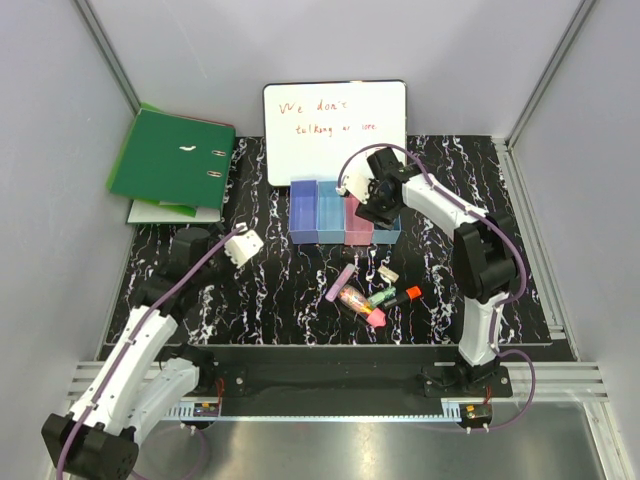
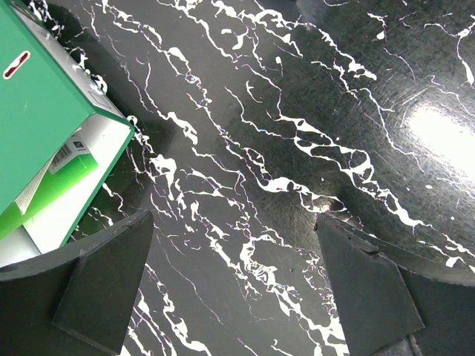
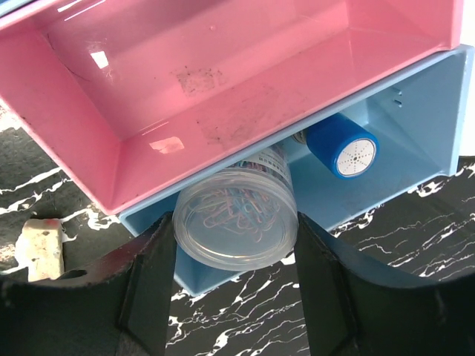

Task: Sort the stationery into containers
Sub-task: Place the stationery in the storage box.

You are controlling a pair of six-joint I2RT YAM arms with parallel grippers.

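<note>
My right gripper is shut on a clear round tub of paper clips, held at the near edge of the right-end light blue bin. A blue-capped bottle lies in that bin. The pink bin beside it holds nothing. In the top view the row of four bins stands before the whiteboard, with my right gripper over its right end. A lilac marker, pink, green and orange highlighters lie loose in the middle. My left gripper is open and empty.
A green ring binder lies at the back left, its corner in the left wrist view. The whiteboard leans on the back wall. A small white eraser lies by the highlighters and shows in the right wrist view.
</note>
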